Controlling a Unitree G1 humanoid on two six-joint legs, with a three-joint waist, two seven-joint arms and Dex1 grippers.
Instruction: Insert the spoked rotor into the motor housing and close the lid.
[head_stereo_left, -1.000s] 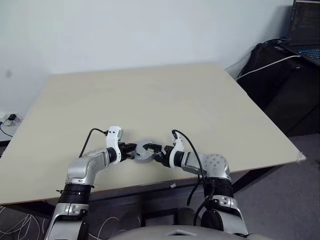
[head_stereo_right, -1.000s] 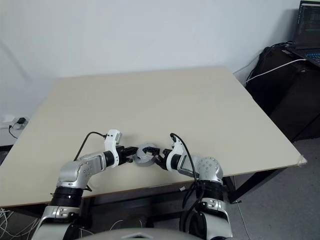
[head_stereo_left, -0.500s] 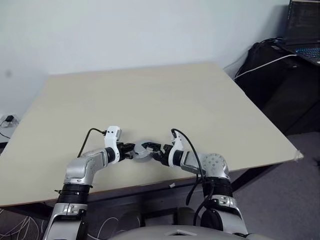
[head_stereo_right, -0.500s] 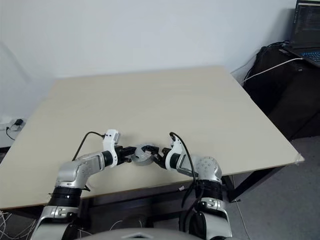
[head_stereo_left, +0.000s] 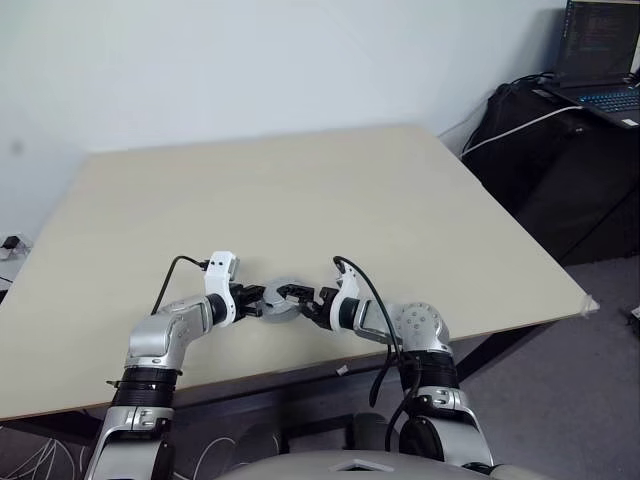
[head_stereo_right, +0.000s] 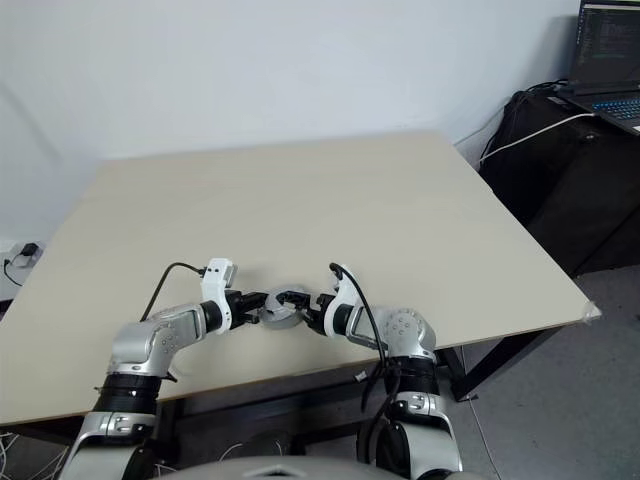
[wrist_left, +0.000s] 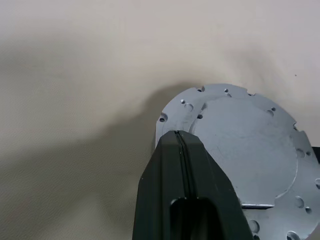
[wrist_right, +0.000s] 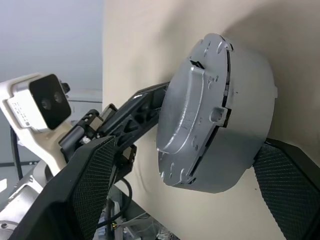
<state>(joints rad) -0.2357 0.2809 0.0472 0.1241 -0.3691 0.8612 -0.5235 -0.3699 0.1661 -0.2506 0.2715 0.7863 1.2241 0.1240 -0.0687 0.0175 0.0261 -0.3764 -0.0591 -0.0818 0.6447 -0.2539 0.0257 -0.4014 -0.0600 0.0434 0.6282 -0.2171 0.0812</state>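
Observation:
The motor housing (head_stereo_left: 283, 302) is a silver-grey drum near the table's front edge, and the lid (wrist_left: 240, 135) lies flat on top of it. A thin seam between lid and housing (wrist_right: 250, 100) runs around the side. My left gripper (head_stereo_left: 257, 299) is shut, and its tip (wrist_left: 178, 136) rests on the lid's rim. From the other side my right gripper (head_stereo_left: 297, 299) stands open, with its fingers (wrist_right: 95, 190) straddling the housing. The spoked rotor is hidden.
The pale table (head_stereo_left: 300, 190) stretches far beyond the housing, while its front edge (head_stereo_left: 250, 375) runs just under my arms. To the right stands dark furniture with a laptop (head_stereo_left: 600, 45) and cables on it.
The head camera has shifted a little. Both grippers and the housing keep their places.

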